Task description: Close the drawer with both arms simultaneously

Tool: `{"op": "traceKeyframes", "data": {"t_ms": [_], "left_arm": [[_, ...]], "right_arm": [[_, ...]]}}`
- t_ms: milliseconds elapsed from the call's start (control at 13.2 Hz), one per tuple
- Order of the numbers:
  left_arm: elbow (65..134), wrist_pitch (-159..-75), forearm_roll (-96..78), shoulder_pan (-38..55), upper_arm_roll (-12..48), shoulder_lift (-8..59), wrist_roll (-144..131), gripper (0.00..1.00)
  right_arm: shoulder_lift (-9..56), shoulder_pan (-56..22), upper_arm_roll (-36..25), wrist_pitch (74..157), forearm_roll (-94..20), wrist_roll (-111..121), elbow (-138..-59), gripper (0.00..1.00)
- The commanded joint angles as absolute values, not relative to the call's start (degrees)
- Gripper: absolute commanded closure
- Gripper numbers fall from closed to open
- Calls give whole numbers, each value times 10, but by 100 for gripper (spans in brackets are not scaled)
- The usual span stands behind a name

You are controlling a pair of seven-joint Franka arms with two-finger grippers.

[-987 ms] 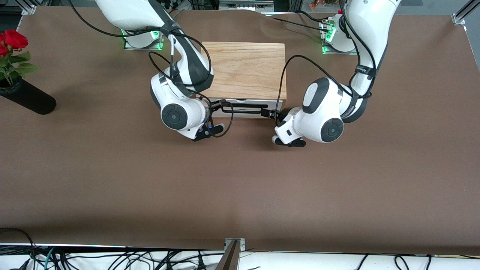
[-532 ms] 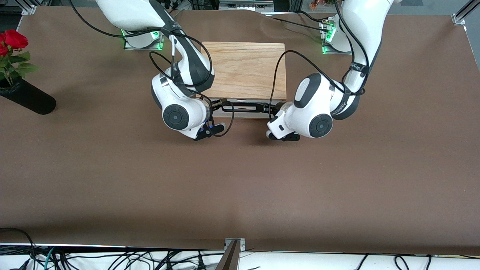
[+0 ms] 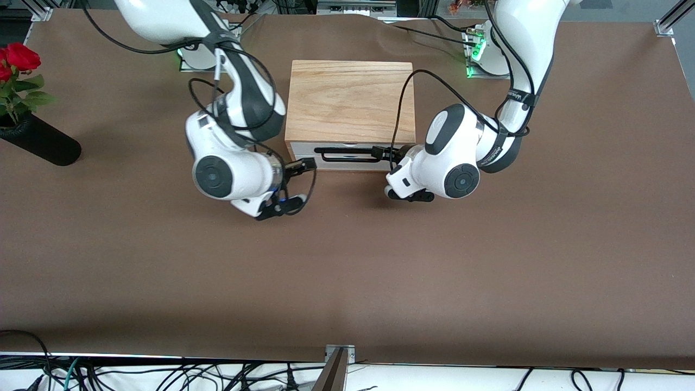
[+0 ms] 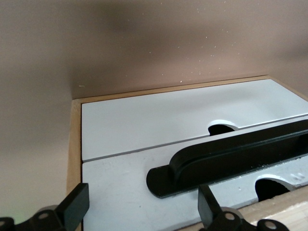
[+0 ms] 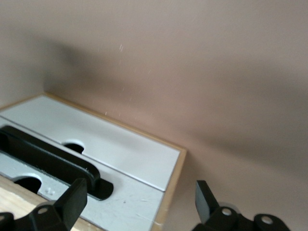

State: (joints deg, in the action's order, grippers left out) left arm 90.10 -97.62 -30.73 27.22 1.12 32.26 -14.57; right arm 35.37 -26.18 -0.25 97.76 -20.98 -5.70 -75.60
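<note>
The drawer (image 3: 347,163) has a white front panel and a black bar handle (image 3: 347,153), and its front sits flush with the oak box (image 3: 350,100). My left gripper (image 3: 386,155) is in front of the drawer at the handle's end nearest the left arm. In the left wrist view it (image 4: 142,209) is open, with the handle's end (image 4: 192,168) showing between its fingers (image 4: 74,207). My right gripper (image 3: 305,164) is open and empty, off the drawer's other corner. The right wrist view shows it (image 5: 139,199) facing the panel's corner (image 5: 144,192) beside the handle (image 5: 48,156).
A black vase (image 3: 40,142) with a red rose (image 3: 21,55) lies at the right arm's end of the table. The brown table (image 3: 347,271) stretches toward the front camera. Cables hang along the table's near edge.
My right gripper has drawn off the handle toward the right arm's end of the table. My left gripper moved in to the handle's end, then held. The handle stayed where it was.
</note>
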Motion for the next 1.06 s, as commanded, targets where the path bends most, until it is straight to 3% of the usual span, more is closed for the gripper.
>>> {"op": "traceKeyframes", "data": {"t_ms": [0, 380, 684, 987], "left_arm": [[892, -908, -273, 231, -1, 292, -149, 0], [838, -899, -161, 173, 1, 234, -147, 0], [848, -868, -70, 148, 1, 129, -145, 0], [912, -849, -7, 121, 3, 31, -142, 0]], "right_arm": [[354, -245, -17, 962, -181, -50, -713, 0], [354, -243, -91, 964, -178, -47, -686, 0], [348, -231, -122, 954, -178, -49, -671, 0], [301, -208, -163, 952, -171, -53, -678, 0]]}}
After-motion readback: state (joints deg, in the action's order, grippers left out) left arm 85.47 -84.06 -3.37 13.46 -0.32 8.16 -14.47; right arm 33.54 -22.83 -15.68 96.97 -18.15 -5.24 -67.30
